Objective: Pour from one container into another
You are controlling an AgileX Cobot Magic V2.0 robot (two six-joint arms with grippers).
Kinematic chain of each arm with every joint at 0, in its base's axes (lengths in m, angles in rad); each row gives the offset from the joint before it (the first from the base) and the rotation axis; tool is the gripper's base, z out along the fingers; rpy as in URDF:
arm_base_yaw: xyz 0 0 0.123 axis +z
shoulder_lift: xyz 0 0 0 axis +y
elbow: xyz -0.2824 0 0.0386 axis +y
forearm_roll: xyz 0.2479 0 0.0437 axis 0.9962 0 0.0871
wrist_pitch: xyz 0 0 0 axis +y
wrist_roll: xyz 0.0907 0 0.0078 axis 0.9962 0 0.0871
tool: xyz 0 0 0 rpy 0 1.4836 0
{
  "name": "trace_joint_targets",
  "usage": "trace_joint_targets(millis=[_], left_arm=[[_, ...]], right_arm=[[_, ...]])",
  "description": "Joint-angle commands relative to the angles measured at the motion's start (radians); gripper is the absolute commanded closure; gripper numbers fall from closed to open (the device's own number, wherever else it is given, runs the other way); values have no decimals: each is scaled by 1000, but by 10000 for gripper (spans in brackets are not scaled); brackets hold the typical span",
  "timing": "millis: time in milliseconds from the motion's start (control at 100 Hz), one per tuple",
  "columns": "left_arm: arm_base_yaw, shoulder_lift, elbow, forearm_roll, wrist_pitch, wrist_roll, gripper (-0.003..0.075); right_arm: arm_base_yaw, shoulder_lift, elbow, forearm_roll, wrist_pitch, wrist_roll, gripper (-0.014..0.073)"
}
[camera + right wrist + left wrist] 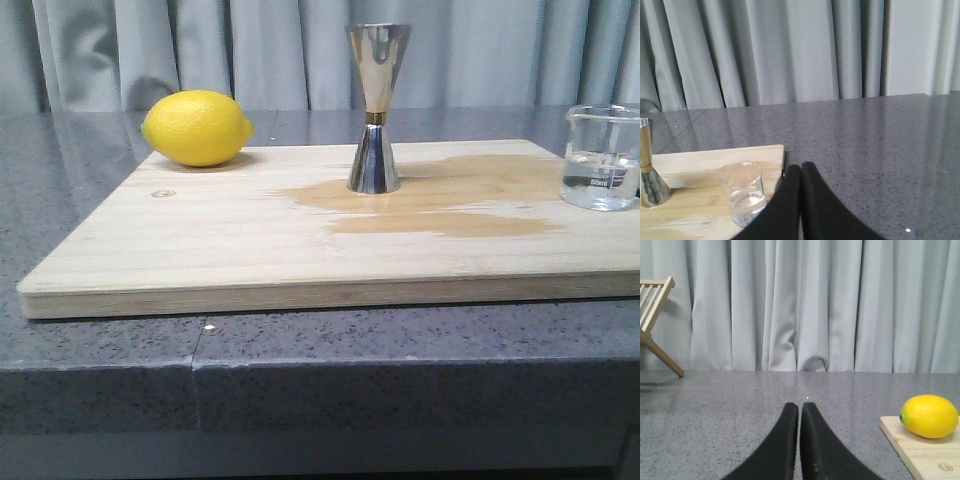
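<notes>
left gripper: black fingers pressed together, nothing in them, held well up over the grey counter off to the left of the board
rack: slatted wooden thing by the curtain, far left in the left wrist view
lemon: on the board's back left corner
board: pale wood, with a big darker wet-looking patch across its right half
jigger: upright mid-board, gold band at the waist, base on the edge of that patch
beaker: upright at the board's right edge, a bit of clear liquid in it, well apart from the jigger
right gripper: fingers closed too, empty, just beside the beaker over the counter
</notes>
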Motion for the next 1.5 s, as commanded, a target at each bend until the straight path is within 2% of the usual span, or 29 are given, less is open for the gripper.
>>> trace_joint_targets(millis=[0, 100, 290, 880, 960, 990, 1030, 1060, 1140, 1180, 1230, 1300, 1490], left_arm=[[2, 82, -108, 4, 16, -3, 739], [2, 178, -188, 27, 83, -3, 739], [2, 283, -233, 27, 80, -3, 739], [2, 307, -233, 27, 80, -3, 739], [2, 309, -233, 27, 72, -3, 727], [2, 309, -233, 27, 68, -3, 701], [2, 309, -233, 29, 65, -3, 627], [2, 309, -233, 37, 63, -3, 556], [2, 309, -233, 37, 58, -3, 302], [2, 309, -233, 37, 52, -3, 192], [2, 309, -233, 37, 52, -3, 104], [2, 309, -233, 37, 52, -3, 54], [2, 309, -233, 32, 50, -3, 88]], right_arm=[[-8, 96, -119, -33, -4, -13, 669], [-8, 198, -201, -35, 38, -13, 669], [-8, 300, -255, -35, 12, -13, 669], [-8, 317, -255, -35, 20, -13, 667], [-8, 317, -255, -35, 27, -13, 595], [-8, 317, -255, -35, 25, -13, 543], [-8, 317, -255, -35, 23, -13, 445], [-8, 317, -255, -35, 23, -13, 371], [-8, 317, -255, -35, 25, -13, 164], [-8, 317, -255, -35, 25, -13, 101], [-8, 317, -255, -35, 25, -13, 39], [-8, 317, -255, -35, 26, -13, 18], [-8, 317, -255, -35, 26, -13, 22]])
